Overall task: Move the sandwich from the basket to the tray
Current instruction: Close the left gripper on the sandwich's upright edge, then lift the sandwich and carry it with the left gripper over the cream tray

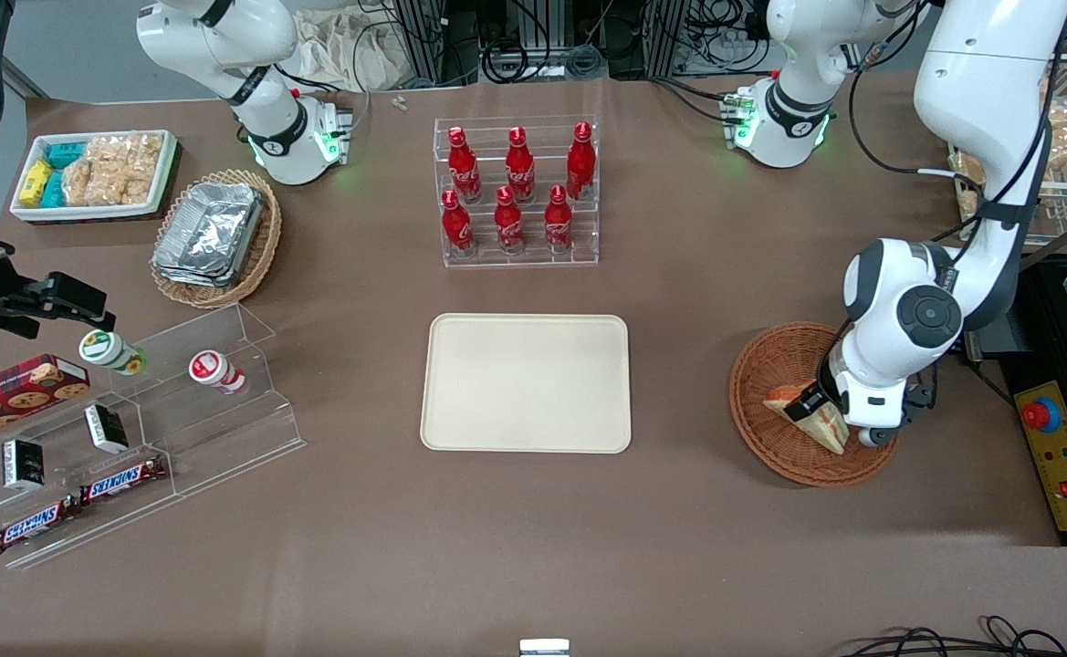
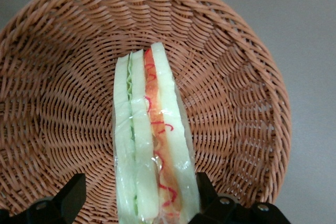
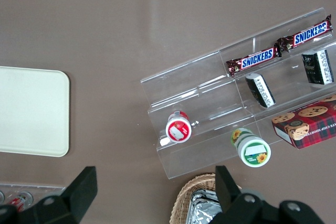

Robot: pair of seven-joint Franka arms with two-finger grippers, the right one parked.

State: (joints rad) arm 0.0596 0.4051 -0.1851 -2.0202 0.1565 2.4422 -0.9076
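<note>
The gripper [image 2: 137,198] is down inside the basket [image 1: 775,429], fingers [image 2: 71,195] spread wide on either side of the sandwich [image 2: 152,145]. One finger looks to be touching the wrap while the other stands clear of it, though that contact is hard to be sure of; the gripper is not closed on it. The single sandwich stands on edge in the basket, which sits toward the working arm's end of the counter [image 1: 533,547]. The one tray [image 1: 526,382] lies bare-topped near the counter's middle, well apart from the basket.

Farther from the front camera than the tray, a clear rack holds six red bottles [image 1: 519,187]. Toward the parked arm's end there are a tan basket of foil trays [image 1: 214,237], one white bin of snacks [image 1: 95,173], and a clear stepped stand with two cups [image 1: 168,360], two Snickers bars [image 1: 81,506], two small dark packs [image 1: 63,447] and one cookie box [image 1: 13,388].
</note>
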